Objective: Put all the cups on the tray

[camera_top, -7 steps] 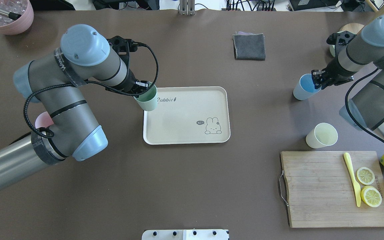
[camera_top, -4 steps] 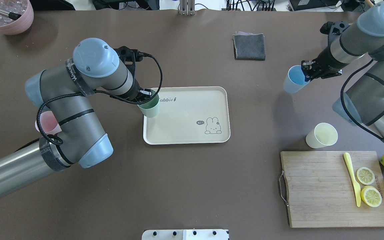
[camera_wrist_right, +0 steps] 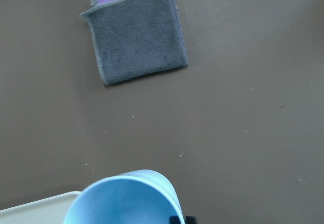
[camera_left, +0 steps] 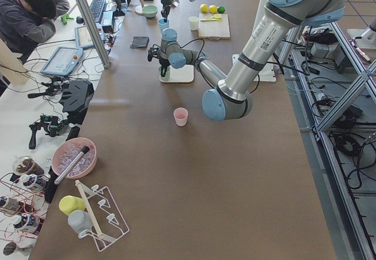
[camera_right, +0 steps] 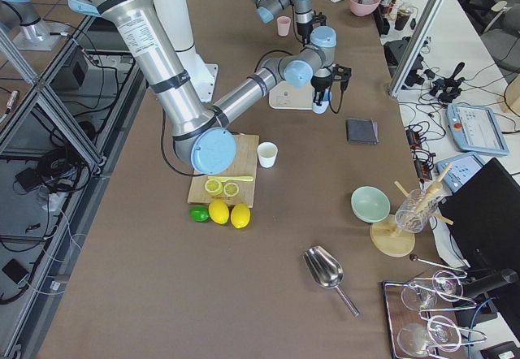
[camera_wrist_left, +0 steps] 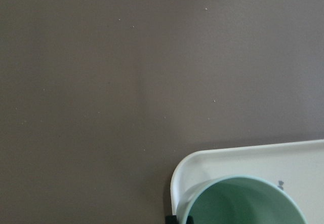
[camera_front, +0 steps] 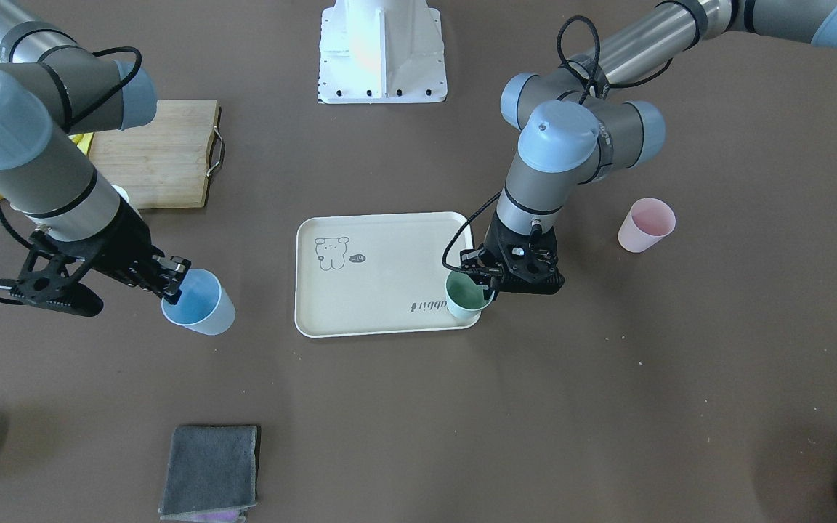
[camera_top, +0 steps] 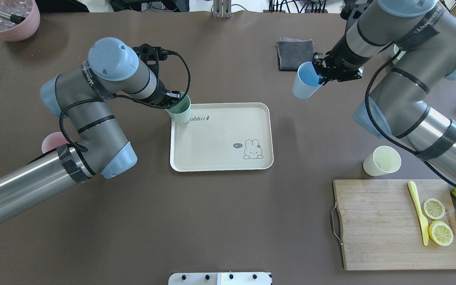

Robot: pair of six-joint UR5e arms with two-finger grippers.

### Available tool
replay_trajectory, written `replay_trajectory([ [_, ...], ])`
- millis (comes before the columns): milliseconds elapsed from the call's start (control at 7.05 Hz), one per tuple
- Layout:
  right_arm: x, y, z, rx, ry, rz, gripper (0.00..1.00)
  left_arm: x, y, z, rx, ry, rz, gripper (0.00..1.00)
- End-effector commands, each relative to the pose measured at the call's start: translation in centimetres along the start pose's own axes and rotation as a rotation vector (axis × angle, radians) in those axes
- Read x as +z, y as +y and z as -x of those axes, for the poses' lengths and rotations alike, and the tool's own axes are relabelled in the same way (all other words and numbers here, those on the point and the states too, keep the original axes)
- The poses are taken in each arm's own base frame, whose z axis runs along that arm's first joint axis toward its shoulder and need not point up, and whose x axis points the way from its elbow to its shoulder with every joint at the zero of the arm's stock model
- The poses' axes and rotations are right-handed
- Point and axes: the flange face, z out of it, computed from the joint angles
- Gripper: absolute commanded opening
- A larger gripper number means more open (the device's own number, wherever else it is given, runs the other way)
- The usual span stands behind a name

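Four cups, none yet released on the tray (camera_top: 220,134).
- Pink cup (camera_top: 50,141): on the table, well left of the tray.
- Mint green cup (camera_top: 179,112): rim pinched by the left gripper (camera_top: 171,100), at the tray's far-left corner.
- Light blue cup (camera_top: 306,84): rim pinched by the right gripper (camera_top: 320,75), near the grey cloth (camera_top: 296,55), off the tray.
- Pale yellow cup (camera_top: 382,160): beside the cutting board (camera_top: 374,225).

Handling, judged: light, rigid, smooth. Grip the rim wall, one finger inside.

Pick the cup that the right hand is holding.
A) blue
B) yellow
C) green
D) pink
A: the right hand grips the blue cup by its rim, while the left hand has the green cup.
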Motion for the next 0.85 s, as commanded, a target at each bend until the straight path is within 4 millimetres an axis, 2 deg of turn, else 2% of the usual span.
replay_trajectory([
  [0,1.1,3.1,4.5,0.031,-0.016,0.003,0.0,-0.3,-0.3,-1.1,-0.015,0.037,-0.016,0.64],
  [142,1.6,4.4,5.8,0.039,-0.019,0.005,0.0,-0.6,-0.5,-1.8,-0.021,0.045,-0.017,0.64],
  [284,1.9,6.1,8.1,0.056,-0.014,0.013,0.0,-1.8,-1.8,-1.2,-0.024,0.06,-0.006,0.73],
  [426,2.7,7.9,10.2,0.055,0.03,0.009,0.0,-4.2,-3.5,0.7,-0.012,0.098,0.029,0.98],
  [568,4.9,10.1,10.8,0.056,0.059,0.002,0.0,-6.9,-4.8,5.7,0.05,0.079,0.043,0.98],
  [710,6.5,11.2,11.7,0.069,0.076,-0.001,0.0,-9.6,-4.9,10.2,0.09,0.049,0.056,0.99],
])
